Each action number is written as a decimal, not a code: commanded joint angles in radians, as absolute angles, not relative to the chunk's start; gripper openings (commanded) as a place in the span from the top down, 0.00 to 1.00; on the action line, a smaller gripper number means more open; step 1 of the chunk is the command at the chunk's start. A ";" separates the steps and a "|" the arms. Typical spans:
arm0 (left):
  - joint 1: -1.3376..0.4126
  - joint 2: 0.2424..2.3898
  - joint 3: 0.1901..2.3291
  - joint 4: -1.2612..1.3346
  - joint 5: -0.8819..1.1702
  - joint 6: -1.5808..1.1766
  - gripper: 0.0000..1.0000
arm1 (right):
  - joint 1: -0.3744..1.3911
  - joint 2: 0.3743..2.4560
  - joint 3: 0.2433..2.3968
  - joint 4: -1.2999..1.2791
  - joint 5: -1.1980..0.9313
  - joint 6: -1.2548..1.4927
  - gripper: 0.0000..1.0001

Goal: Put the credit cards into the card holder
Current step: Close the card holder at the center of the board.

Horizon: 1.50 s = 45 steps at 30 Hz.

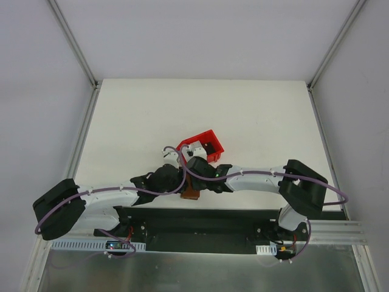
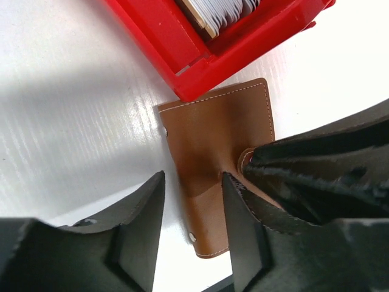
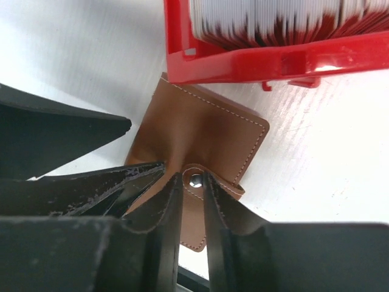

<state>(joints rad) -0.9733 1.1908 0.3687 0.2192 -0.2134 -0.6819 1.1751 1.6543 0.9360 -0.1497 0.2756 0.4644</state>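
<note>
The brown card holder [image 2: 219, 152] lies flat and closed on the white table, just in front of the red tray; it also shows in the right wrist view [image 3: 206, 131] and as a brown patch from above [image 1: 191, 194]. The credit cards [image 3: 285, 21] stand packed on edge inside the tray, whitish, also seen in the left wrist view [image 2: 222, 12]. My right gripper [image 3: 196, 188] is shut on the holder's snap tab [image 3: 196, 180]. My left gripper [image 2: 193, 188] is open, its fingers [image 2: 143, 219] straddling the holder's left edge.
The red open-topped tray [image 1: 203, 146] sits mid-table, its near wall [image 3: 273, 61] touching the card holder's far corner. Both arms meet over the holder [image 1: 182, 176]. The table's front edge and the dark base rail [image 1: 200, 222] lie right in front of the holder.
</note>
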 commanded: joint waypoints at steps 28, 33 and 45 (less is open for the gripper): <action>-0.825 0.848 0.318 -0.052 -0.253 -0.627 0.01 | 1.106 1.242 0.603 0.043 0.236 0.422 0.48; -0.824 0.902 0.296 0.040 -0.146 -0.620 0.13 | 1.106 1.351 0.644 0.130 0.170 0.434 0.63; -0.824 1.037 0.314 0.155 -0.043 -0.638 0.30 | 1.109 1.480 0.753 0.140 0.123 0.414 0.71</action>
<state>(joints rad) -0.8291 1.0069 0.3038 0.1047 -0.0784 -0.6395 1.1076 1.4570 0.7013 0.1051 0.1387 0.4179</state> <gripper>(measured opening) 0.728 0.300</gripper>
